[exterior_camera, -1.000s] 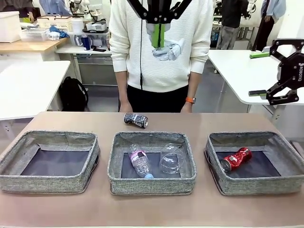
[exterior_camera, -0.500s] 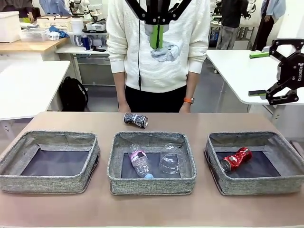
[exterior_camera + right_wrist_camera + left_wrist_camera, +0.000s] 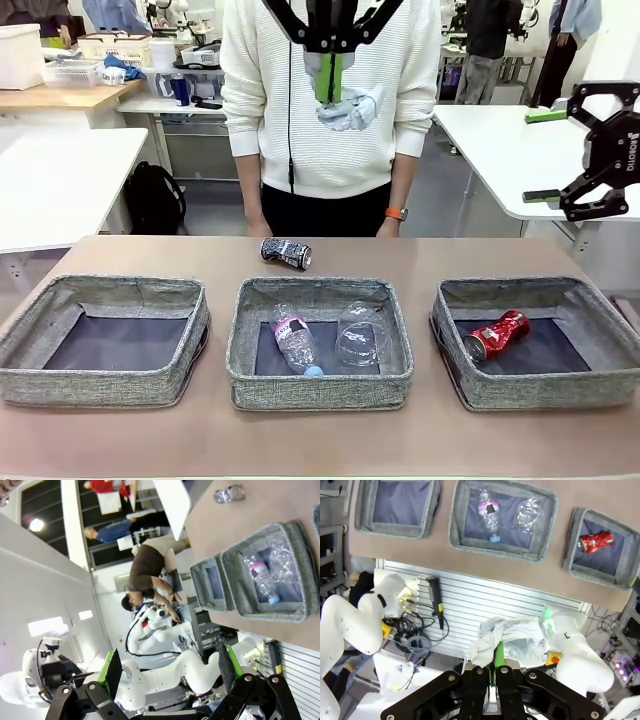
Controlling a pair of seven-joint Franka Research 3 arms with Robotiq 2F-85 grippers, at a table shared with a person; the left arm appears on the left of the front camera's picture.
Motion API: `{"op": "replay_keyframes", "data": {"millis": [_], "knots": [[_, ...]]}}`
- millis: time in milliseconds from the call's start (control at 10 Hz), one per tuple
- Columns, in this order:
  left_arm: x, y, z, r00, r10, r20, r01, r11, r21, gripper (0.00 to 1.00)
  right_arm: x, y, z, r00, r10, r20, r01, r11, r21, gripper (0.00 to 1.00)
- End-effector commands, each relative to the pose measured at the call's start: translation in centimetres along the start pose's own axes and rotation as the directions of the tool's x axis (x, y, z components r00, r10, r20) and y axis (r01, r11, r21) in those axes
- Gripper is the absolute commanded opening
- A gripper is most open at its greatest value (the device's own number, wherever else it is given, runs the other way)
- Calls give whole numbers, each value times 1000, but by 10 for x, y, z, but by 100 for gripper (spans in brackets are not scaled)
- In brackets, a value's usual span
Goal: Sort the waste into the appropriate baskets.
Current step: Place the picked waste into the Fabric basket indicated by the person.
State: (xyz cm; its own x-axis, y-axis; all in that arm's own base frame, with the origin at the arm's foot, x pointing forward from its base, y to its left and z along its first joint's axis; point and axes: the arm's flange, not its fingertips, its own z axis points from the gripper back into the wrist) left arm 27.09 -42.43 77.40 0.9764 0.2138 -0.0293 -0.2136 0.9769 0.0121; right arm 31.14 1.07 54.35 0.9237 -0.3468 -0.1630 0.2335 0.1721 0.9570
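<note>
White paper wad [image 3: 352, 108] pinched in left tool [image 3: 329, 95]; right tool [image 3: 543, 155] spread, marked ROBOTIQ.

Bottom centre: gripper [image 3: 496, 660] clamped on paper wad [image 3: 512, 639]. Across top: left bin [image 3: 395, 530]; middle bin [image 3: 495, 550] holding bottle [image 3: 490, 515] and cup [image 3: 530, 515]; right bin [image 3: 595, 576] holding red can [image 3: 595, 541].

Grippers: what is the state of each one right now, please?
Left gripper: shut on the white paper wad.
Right gripper: open, holding nothing.
</note>
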Motion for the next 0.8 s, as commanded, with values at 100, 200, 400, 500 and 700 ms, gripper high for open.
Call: {"op": "replay_keyframes", "data": {"millis": [100,200,400,500,700], "knots": [[-1,7,-2,1000,17,4,-17,1000,-1,1,0,3,-1,1000,5,-3,-5,1000,26,100],[-1,7,-2,1000,17,4,-17,1000,-1,1,0,3,-1,1000,5,-3,-5,1000,26,100],[-1,7,-2,1000,17,4,-17,1000,-1,1,0,3,-1,1000,5,-3,-5,1000,26,100],[-1,7,-2,1000,17,4,-17,1000,-1,1,0,3,-1,1000,5,-3,-5,1000,26,100],[-1,7,-2,1000,17,4,-17,1000,-1,1,0,3,-1,1000,5,-3,-5,1000,26,100]]}}
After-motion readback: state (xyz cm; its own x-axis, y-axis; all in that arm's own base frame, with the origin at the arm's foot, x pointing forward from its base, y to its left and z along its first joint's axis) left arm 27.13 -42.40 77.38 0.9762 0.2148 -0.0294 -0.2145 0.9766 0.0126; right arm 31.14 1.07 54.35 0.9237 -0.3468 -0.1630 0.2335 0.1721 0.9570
